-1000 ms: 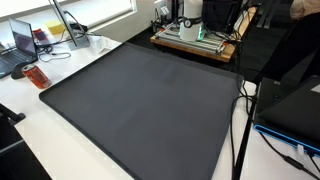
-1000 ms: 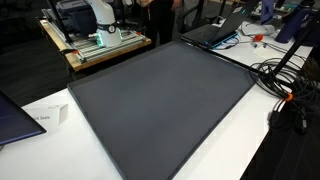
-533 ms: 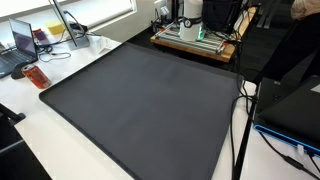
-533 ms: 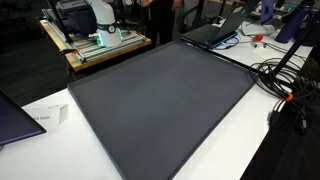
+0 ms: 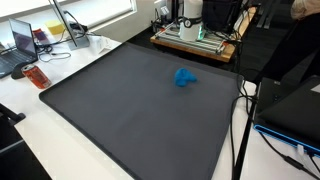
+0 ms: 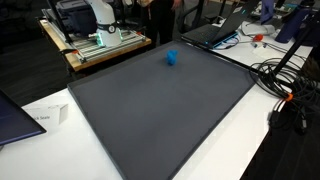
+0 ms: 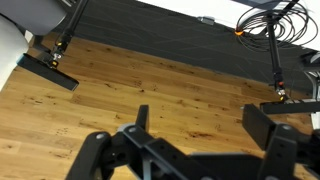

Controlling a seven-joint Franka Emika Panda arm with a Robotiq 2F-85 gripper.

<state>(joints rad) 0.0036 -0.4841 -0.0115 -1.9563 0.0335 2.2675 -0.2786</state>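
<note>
My gripper [image 7: 205, 128] gapes wide, empty, above a wooden floor [image 7: 150, 85]; a blue object [image 5: 184, 77] sits at one o'clock on the mat [image 5: 110, 115].

A small object [image 5: 185, 77] is seen lying on the mat [image 5: 120, 115], in the upper middle of the frame in both exterior views. A laptop [image 5: 24, 40] is placed at the upper left, beside the mat. Cables [image 6: 285, 85] are spread along the right edge in an exterior view.
</note>
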